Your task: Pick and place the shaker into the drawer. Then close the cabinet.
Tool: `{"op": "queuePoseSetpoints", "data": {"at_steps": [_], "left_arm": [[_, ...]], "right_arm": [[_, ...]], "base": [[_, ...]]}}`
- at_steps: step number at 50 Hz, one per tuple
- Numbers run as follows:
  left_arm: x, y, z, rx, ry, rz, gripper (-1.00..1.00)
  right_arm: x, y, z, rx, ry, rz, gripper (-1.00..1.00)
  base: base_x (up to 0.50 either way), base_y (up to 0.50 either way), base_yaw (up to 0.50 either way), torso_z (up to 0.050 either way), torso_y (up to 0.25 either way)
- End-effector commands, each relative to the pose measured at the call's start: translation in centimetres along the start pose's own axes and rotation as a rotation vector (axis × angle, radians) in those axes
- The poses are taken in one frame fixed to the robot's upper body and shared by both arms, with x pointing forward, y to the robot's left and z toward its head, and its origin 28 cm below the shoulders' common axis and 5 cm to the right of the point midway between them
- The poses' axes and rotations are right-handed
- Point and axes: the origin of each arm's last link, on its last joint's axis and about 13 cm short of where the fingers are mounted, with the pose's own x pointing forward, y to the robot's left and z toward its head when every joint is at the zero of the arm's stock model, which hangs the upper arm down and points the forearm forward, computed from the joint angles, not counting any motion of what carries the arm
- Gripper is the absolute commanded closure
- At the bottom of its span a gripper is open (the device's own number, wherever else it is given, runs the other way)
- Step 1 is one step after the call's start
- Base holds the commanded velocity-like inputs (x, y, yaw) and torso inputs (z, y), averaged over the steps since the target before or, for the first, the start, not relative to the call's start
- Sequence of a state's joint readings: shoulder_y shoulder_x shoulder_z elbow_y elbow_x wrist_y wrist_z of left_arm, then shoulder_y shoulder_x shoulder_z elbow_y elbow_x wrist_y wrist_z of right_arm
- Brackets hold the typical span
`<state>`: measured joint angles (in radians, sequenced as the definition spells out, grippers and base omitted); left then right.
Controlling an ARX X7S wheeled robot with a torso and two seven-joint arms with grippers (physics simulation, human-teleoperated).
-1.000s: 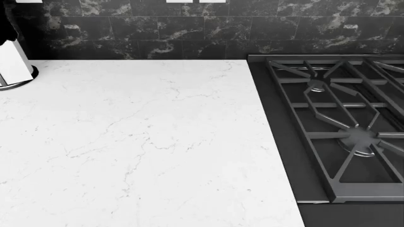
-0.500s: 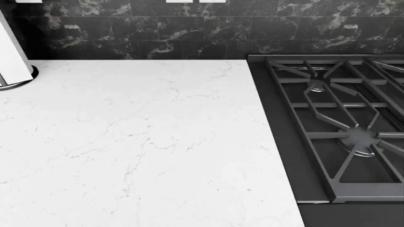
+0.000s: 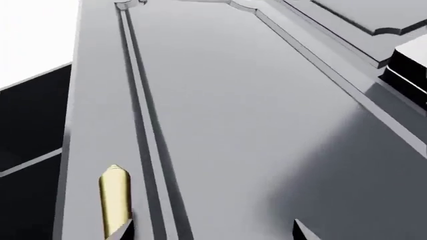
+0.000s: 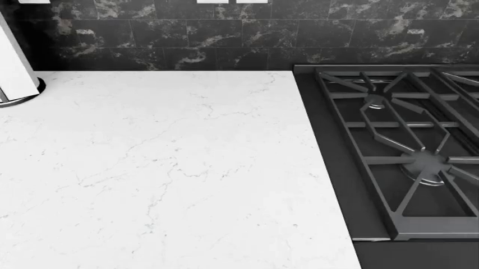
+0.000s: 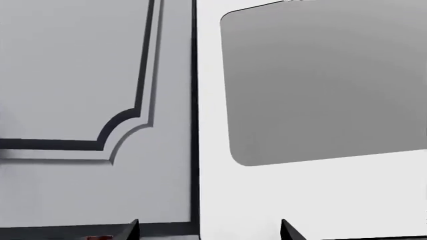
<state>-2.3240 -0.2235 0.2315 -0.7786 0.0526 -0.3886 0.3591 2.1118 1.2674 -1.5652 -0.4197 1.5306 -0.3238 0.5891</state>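
The shaker shows in no view. My left gripper (image 3: 213, 236) is open and empty, its two dark fingertips (image 3: 125, 232) just in front of a grey panelled cabinet door (image 3: 253, 125) with a brass knob (image 3: 115, 197). Beside that door is a dark, box-like space (image 3: 27, 135); I cannot tell whether it is the drawer. My right gripper (image 5: 208, 234) is open and empty, facing the seam between a grey panelled door (image 5: 73, 75) and a white appliance front (image 5: 320, 200). Neither gripper shows in the head view.
The head view holds a white marble counter (image 4: 165, 168), a black gas hob with iron grates (image 4: 404, 140) at the right, a dark tiled back wall (image 4: 224, 33), and a white upright thing on a round base (image 4: 15, 73) at the far left.
A dark shape at the head view's upper left edge, over the white upright thing, has left the view. Nothing else has moved.
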Motion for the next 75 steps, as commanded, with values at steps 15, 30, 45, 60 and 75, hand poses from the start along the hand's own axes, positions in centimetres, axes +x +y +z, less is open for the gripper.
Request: {"op": "queuePoseSetpoints", "data": {"at_steps": [15,30,45,60,75], "left_arm": [[-8.0,-9.2,-23.0,-0.091,0.851,-0.146,-1.0],[-8.0,-9.2,-23.0,-0.091,0.851,-0.146,-1.0],[-20.9,-13.9,-23.9,-0.526,1.062,-0.272,-1.0],[-30.1,-13.4,-9.4,-0.414,0.641,-0.162,-1.0],[-30.8,-13.7,-9.7,-0.424,0.667,-0.168,-1.0]], "right_arm": [[-2.1,-0.6,-2.7,-0.036,0.128,-0.007,-1.0],[-1.9,-0.7,-6.0,-0.039,0.193,0.006,-1.0],[-2.5,1.8,-6.3,0.105,0.175,-0.008,-1.0],[-3.4,2.5,-8.0,0.135,0.243,-0.062,-1.0],[-3.7,2.7,-8.3,0.125,0.247,-0.045,-1.0]], "base": [[0.0,0.0,0.0,0.0,0.0],[0.0,0.0,0.0,-0.002,0.0],[0.0,0.0,0.0,-0.001,0.0],[0.0,0.0,0.0,-0.001,0.0],[0.0,0.3,0.0,0.0,0.0]]}}
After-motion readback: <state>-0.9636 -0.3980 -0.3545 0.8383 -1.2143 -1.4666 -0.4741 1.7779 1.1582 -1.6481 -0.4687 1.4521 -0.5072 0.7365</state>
